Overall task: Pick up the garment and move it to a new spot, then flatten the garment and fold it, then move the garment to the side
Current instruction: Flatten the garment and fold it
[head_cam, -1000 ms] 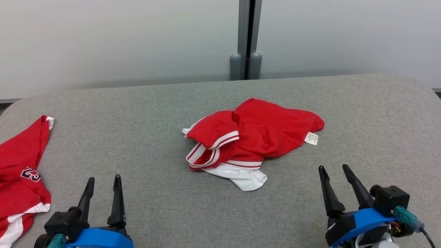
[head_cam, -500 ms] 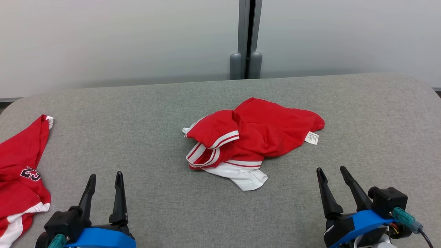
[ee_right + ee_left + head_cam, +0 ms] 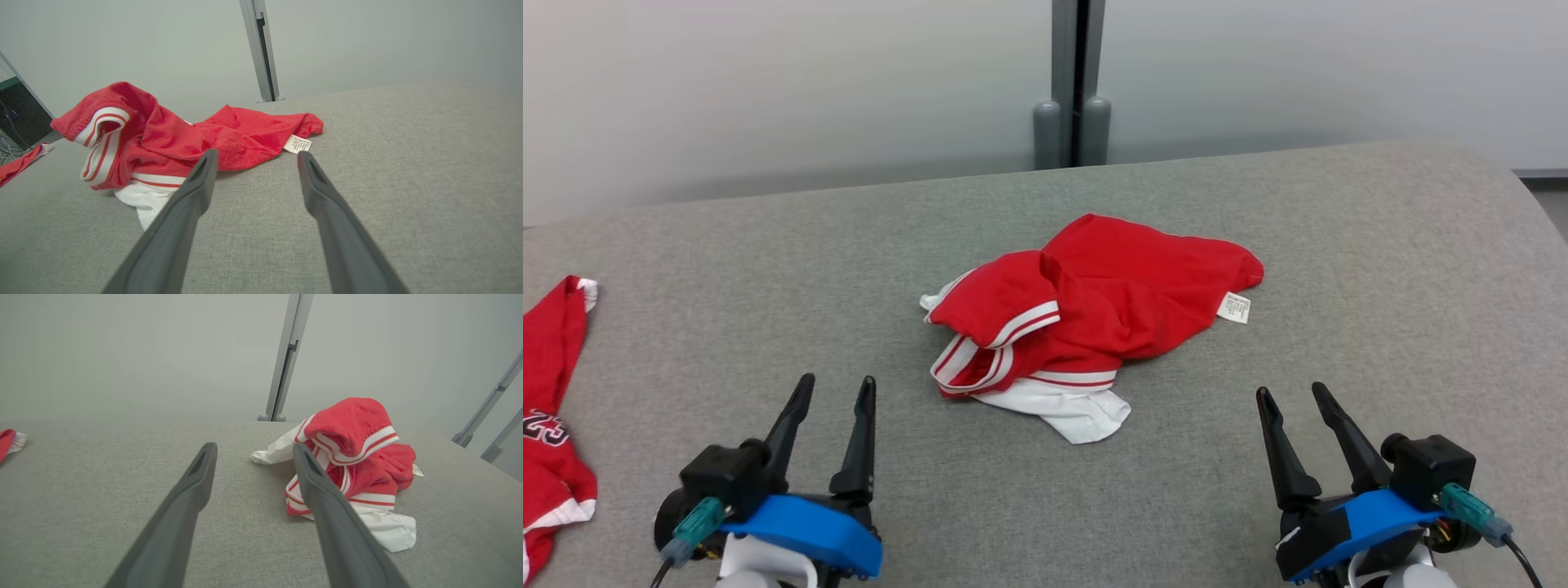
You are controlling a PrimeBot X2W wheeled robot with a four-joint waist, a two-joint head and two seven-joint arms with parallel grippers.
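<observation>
The garment (image 3: 1086, 314) is a red piece with white stripes and a white panel, crumpled in a heap at the middle of the grey table (image 3: 1380, 269). A white label sticks out at its right edge. My left gripper (image 3: 838, 385) hovers open at the lower left, short of the heap, with nothing between its fingers. In the left wrist view the garment (image 3: 351, 457) lies ahead and to the right of the left gripper (image 3: 252, 448). My right gripper (image 3: 1290, 392) stands open at the lower right. In the right wrist view the garment (image 3: 179, 139) lies just beyond the right gripper (image 3: 256, 154).
A second red jersey (image 3: 547, 408) with a number on it lies at the table's left edge. A grey post (image 3: 1072, 82) stands behind the table against a pale wall. The table's rounded right corner shows at the far right.
The head camera has turned, shifting the whole picture left. My left gripper has come to the right, nearer the garment. The garment lies as before.
</observation>
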